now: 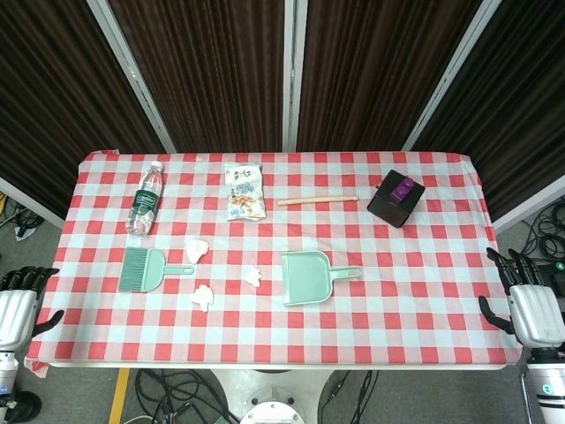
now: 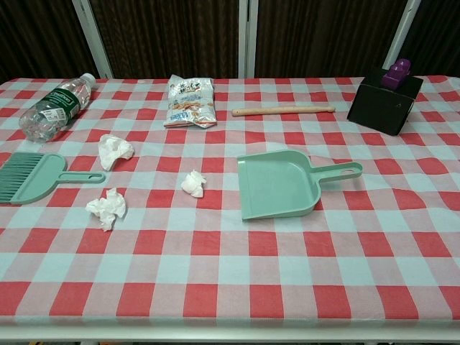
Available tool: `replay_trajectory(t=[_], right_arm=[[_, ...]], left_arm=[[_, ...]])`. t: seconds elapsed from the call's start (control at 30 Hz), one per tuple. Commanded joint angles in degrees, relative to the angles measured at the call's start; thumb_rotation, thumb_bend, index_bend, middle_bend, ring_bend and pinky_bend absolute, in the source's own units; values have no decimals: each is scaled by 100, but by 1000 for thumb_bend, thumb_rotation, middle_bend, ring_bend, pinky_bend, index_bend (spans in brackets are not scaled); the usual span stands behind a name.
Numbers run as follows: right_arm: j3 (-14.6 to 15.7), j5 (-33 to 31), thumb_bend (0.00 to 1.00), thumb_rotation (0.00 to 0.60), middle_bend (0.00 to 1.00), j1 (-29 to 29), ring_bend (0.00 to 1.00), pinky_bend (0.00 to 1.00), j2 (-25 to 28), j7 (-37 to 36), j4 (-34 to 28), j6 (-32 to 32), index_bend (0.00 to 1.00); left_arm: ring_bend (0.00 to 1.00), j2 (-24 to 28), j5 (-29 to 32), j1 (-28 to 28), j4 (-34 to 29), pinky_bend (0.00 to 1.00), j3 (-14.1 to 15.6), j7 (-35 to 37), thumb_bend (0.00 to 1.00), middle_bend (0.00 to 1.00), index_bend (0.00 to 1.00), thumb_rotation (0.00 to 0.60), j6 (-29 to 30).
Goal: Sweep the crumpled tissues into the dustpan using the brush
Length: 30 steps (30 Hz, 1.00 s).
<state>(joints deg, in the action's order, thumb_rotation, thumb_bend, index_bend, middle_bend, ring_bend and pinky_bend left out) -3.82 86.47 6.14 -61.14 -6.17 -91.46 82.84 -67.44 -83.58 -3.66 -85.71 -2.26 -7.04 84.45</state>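
Note:
A mint green dustpan (image 1: 307, 277) (image 2: 277, 185) lies flat near the table's middle, handle pointing right. A matching green brush (image 1: 146, 269) (image 2: 36, 176) lies at the left, handle pointing right. Three crumpled white tissues lie between them: one (image 1: 197, 251) (image 2: 115, 150) by the brush handle, one (image 1: 202, 298) (image 2: 107, 208) nearer the front, one (image 1: 253, 276) (image 2: 193, 183) just left of the dustpan. My left hand (image 1: 19, 300) hangs off the table's left edge, fingers apart, holding nothing. My right hand (image 1: 531, 300) hangs off the right edge, likewise empty. Neither hand shows in the chest view.
On the red-and-white checked cloth (image 1: 397, 300) lie a clear water bottle (image 1: 146, 199) (image 2: 56, 108) at back left, a snack bag (image 1: 244, 192) (image 2: 190, 102), a wooden stick (image 1: 318, 200) (image 2: 283, 110) and a black box with a purple top (image 1: 396, 199) (image 2: 386, 100) at back right.

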Motion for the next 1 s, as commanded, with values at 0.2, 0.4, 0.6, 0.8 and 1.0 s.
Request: replay_trajectory(t=[0.2,0.4,0.6,0.8,1.0], right_arm=[[-28,-34,327,600,162,45,1,55,-2,-1,23,-58,35],[-77,-13,327,600,162,84,0,55,53,-15,8,-39,34],[-152,36,327,600,162,149,0,55,152,3,-4,0,34],[-154,40,327,600,162,180,1,55,187,-7,-11,-32,34],[-155,15,327,600,162,171,1,55,239,-51,-16,-24,34]], left_arm=[[185,-16,123,-59,-40,211,-25,-59,171,253,247,600,-146],[186,31,234,-326,-137,271,-201,46,171,252,247,600,-460],[265,123,165,-1135,-51,564,-445,171,171,256,297,600,-1413],[447,-349,403,-1964,366,776,-674,-21,171,380,428,600,-2392],[577,-942,1051,-2608,664,889,-809,-698,170,428,433,600,-3217]])
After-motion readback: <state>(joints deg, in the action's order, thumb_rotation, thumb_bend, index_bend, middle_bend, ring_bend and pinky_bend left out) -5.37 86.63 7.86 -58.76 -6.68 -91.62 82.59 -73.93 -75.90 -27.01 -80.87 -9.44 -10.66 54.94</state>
